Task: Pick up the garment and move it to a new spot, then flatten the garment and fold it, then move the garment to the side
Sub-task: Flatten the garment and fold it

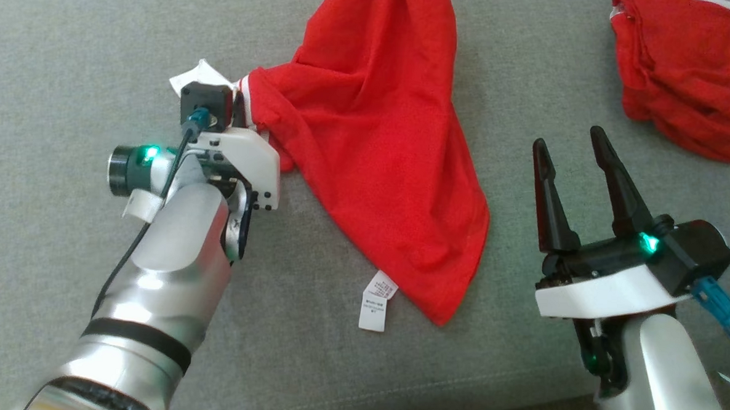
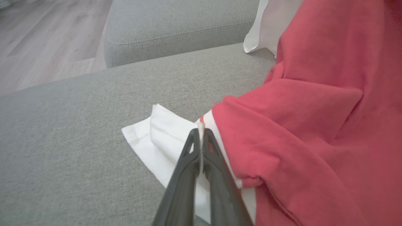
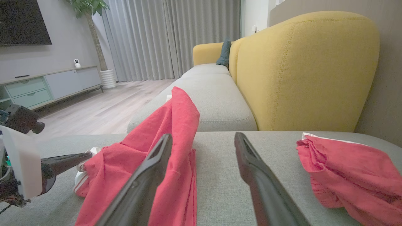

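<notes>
Far left, left gripper (image 2: 201, 135) clamped tight on the white edge of the red garment (image 1: 373, 150), rumpled across the grey sofa cushion (image 1: 69, 63) mid-scene, tag (image 1: 374, 304) poking out below. Then right gripper (image 1: 571, 140), fingers spread wide, just clear of the cloth. Far right, second red heap (image 1: 685, 77).

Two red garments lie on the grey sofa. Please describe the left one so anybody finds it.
On the grey fabric sofa seat, look at the middle. The long draped red cloth garment there has its white edge pinched in the left claw and a white label by its lower corner; the other red garment lies bunched, untouched, at the far right.
</notes>
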Tool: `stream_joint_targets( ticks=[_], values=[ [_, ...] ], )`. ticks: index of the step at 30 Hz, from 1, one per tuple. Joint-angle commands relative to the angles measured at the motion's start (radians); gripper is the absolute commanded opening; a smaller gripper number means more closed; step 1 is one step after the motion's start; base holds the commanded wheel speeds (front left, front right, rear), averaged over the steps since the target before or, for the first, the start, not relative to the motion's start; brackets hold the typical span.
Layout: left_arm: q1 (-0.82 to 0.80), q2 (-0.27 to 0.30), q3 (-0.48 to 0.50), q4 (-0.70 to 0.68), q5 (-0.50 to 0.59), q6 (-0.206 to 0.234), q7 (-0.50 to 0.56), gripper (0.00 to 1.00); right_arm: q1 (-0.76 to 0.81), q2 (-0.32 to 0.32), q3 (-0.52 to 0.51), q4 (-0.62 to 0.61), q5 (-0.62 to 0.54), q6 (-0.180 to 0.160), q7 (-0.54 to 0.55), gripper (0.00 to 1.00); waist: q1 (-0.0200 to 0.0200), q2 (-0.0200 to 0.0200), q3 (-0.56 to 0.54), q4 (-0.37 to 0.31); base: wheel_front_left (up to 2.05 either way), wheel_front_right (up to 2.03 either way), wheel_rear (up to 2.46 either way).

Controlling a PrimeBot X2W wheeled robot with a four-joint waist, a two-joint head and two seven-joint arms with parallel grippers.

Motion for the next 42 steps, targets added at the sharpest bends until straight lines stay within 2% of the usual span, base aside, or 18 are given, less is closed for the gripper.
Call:
stream_joint_targets(
  ticks=[1,5,9,19,22,29,34,35,36,37,42],
  values=[
    [-0.031,0.024,0.032,-0.023,-0.005,0.007,-0.018,0.0,0.01,-0.002,0.015,-0.032,0.001,-0.001,-0.004,1.0,0.0,0.0,-0.002,0.003,0.0,0.0,0.0],
    [-0.013,0.026,0.048,-0.048,-0.021,0.011,-0.076,0.0,0.026,-0.002,0.005,-0.031,-0.002,-0.001,-0.003,1.0,0.0,0.0,-0.016,0.022,0.0,0.0,0.0],
    [0.05,0.031,0.069,-0.144,-0.04,0.01,-0.118,0.0,0.047,-0.002,-0.003,-0.03,-0.001,-0.001,-0.002,1.0,0.0,0.0,-0.033,0.062,0.0,0.0,0.0],
    [0.387,0.086,0.079,-0.487,-0.042,0.04,-0.131,0.0,0.095,-0.002,-0.025,-0.04,-0.011,-0.001,0.028,1.0,0.0,0.0,-0.062,0.164,0.0,0.0,0.0],
    [0.477,0.095,0.067,-0.562,-0.042,0.05,-0.131,0.0,0.107,-0.002,-0.033,-0.046,-0.02,-0.001,0.046,1.0,0.0,0.0,-0.06,0.177,0.0,0.0,0.0],
    [0.592,0.094,0.005,-0.642,-0.033,0.055,-0.097,0.0,0.11,-0.003,-0.068,-0.062,-0.036,-0.001,0.065,1.0,0.0,0.0,-0.048,0.18,0.0,0.0,0.0],
    [0.605,0.088,-0.047,-0.645,-0.029,0.026,-0.058,0.0,0.108,-0.003,-0.072,-0.061,-0.039,-0.001,0.074,1.0,0.0,0.0,-0.051,0.17,0.0,0.0,0.0],
    [0.607,0.086,-0.052,-0.644,-0.031,0.022,-0.055,0.12,0.109,-0.003,-0.076,-0.059,-0.038,-0.001,0.077,1.0,0.0,0.0,-0.054,0.168,0.0,0.0,0.0],
    [0.607,0.086,-0.055,-0.646,-0.032,0.018,-0.056,0.45,0.111,-0.003,-0.08,-0.056,-0.037,-0.001,0.08,1.0,0.0,0.0,-0.056,0.166,0.0,0.0,0.0],
    [0.606,0.087,-0.055,-0.65,-0.033,0.017,-0.06,1.0,0.113,-0.003,-0.087,-0.053,-0.036,-0.001,0.082,1.0,0.0,0.0,-0.059,0.164,0.0,0.0,0.0],
    [0.609,0.107,-0.031,-0.693,-0.032,0.026,-0.089,1.0,0.121,-0.003,-0.138,-0.042,-0.039,-0.001,0.085,1.0,0.0,0.0,-0.077,0.16,0.0,0.0,0.0]
  ],
)
